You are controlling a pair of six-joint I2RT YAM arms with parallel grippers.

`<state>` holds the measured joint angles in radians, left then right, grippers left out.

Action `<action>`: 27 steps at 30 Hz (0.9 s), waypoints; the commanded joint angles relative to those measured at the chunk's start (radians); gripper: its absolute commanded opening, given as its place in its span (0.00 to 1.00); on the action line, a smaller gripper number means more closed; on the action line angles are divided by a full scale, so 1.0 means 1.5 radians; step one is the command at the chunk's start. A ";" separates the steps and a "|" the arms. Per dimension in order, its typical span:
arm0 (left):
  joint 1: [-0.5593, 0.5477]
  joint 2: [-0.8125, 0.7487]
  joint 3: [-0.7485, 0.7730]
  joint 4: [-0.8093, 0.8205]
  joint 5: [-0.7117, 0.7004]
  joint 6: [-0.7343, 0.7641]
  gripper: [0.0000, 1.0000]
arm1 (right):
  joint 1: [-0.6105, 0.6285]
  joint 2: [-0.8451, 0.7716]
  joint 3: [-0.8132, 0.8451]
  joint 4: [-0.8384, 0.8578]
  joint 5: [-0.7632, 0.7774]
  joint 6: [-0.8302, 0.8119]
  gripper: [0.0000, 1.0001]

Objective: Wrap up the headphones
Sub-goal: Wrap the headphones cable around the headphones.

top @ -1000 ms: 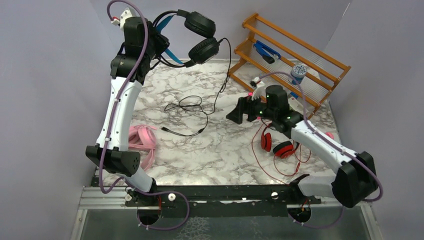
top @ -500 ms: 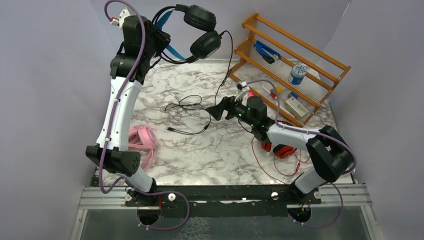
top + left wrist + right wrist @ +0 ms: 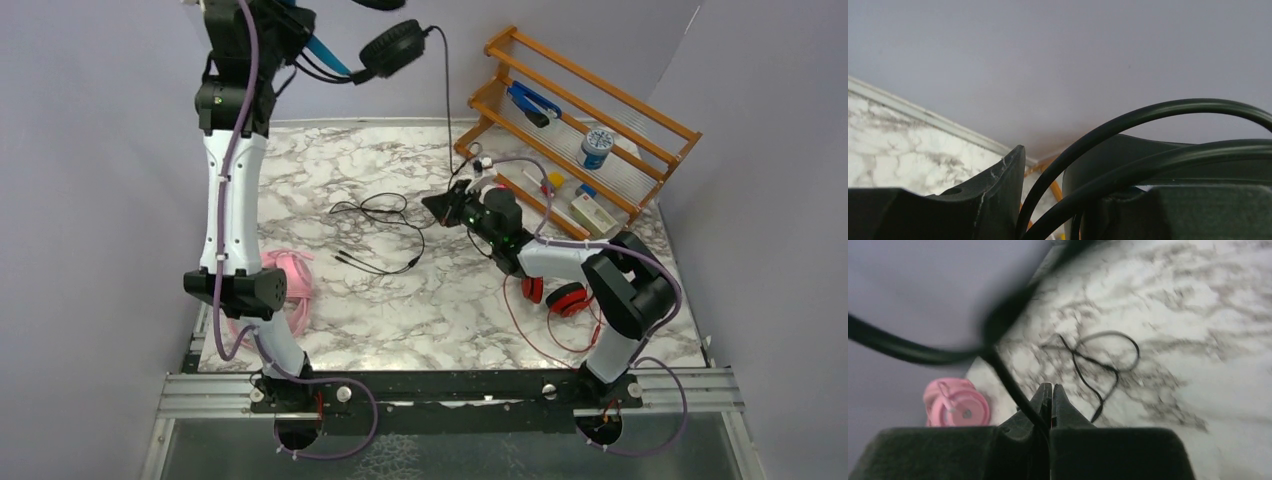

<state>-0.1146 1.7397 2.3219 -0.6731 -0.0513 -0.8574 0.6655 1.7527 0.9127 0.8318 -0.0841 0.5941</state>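
My left fingers hold the black headphones aloft, right fingers pinch the cable (slack), so I wind gently.

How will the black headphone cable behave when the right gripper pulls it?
Probably floppy: the black cable drapes down from the black headphones and coils loosely on the table. Thin and likely light, it may slip through the right gripper, and it could tangle.
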 commanded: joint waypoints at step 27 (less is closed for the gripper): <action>0.320 0.104 0.095 0.187 0.095 -0.131 0.00 | -0.094 -0.435 -0.243 -0.588 0.063 -0.129 0.06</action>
<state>0.3344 1.9278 2.4672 -0.4770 0.0879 -0.9924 0.5266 1.1976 0.5556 0.0502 0.0200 0.4076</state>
